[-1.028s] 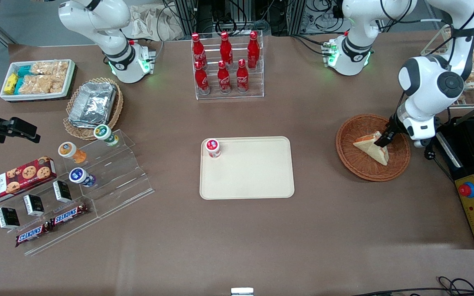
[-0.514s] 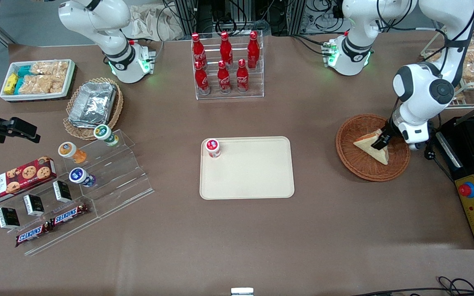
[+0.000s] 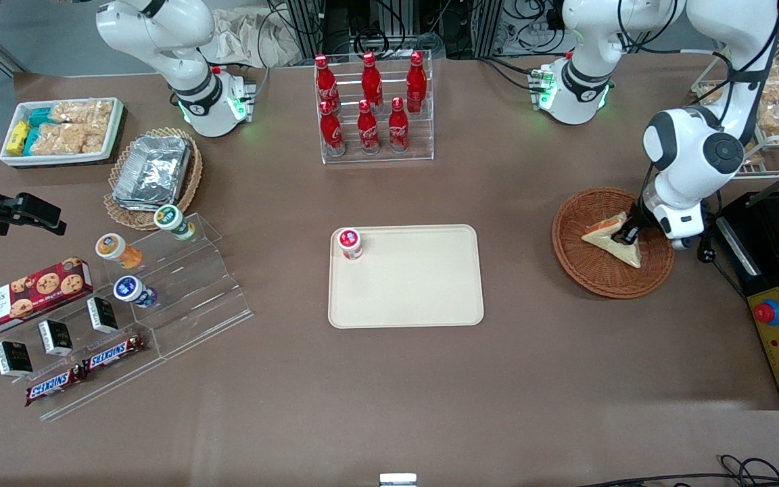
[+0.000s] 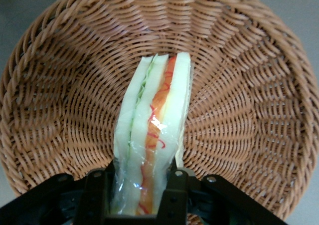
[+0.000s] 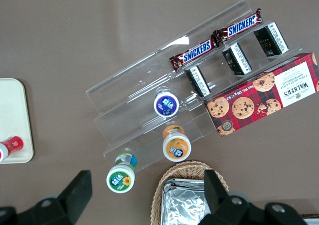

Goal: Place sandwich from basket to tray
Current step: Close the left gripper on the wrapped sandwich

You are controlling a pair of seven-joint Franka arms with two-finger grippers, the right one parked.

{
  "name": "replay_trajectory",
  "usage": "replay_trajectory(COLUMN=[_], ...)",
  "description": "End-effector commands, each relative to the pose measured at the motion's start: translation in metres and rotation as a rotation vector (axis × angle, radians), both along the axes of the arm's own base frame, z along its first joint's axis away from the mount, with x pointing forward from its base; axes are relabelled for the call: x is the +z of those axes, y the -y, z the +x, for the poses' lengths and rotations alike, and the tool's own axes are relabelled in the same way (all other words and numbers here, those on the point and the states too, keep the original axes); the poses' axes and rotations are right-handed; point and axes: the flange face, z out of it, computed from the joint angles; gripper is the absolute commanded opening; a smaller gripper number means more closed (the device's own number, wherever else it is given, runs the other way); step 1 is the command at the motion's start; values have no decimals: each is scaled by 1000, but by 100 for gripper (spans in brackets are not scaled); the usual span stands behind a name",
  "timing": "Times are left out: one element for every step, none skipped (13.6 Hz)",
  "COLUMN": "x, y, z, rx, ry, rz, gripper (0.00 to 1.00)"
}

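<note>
We read Snickers bars [image 5: 199, 49] and a Walker's box [image 5: 264, 94]; the wrist view shows our hand [image 4: 139, 185] clamping the wrapped sandwich [image 4: 152, 130] over the basket [image 4: 239, 85].

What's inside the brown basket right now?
Only the sandwich, clamped on edge by the hand in the basket. The weave directly under it is hidden.

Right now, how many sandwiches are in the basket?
1. The sandwich is tilted over the basket, gripped by the hand. No other shows, though the arm covers part of the basket.
</note>
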Motion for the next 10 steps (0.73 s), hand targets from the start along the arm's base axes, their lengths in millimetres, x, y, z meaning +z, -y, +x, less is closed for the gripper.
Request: replay_trajectory(x=[19,25,40,57,74,93,115,141,167,192], y=[17,21,24,28,28,28,31,37,38,45], z=[11,17,25,33,37,45,54,64,74,80], rx=[66,40,23,-36,-98,-147,-193,-245,-286,-333], ry=[84,46,26,7,-29,-60,-101,-138,-166,-179], rz=[16,19,19,35,57,74,77,78,76,75], gripper=[0,0,0,0,0,0,0,0,0,0])
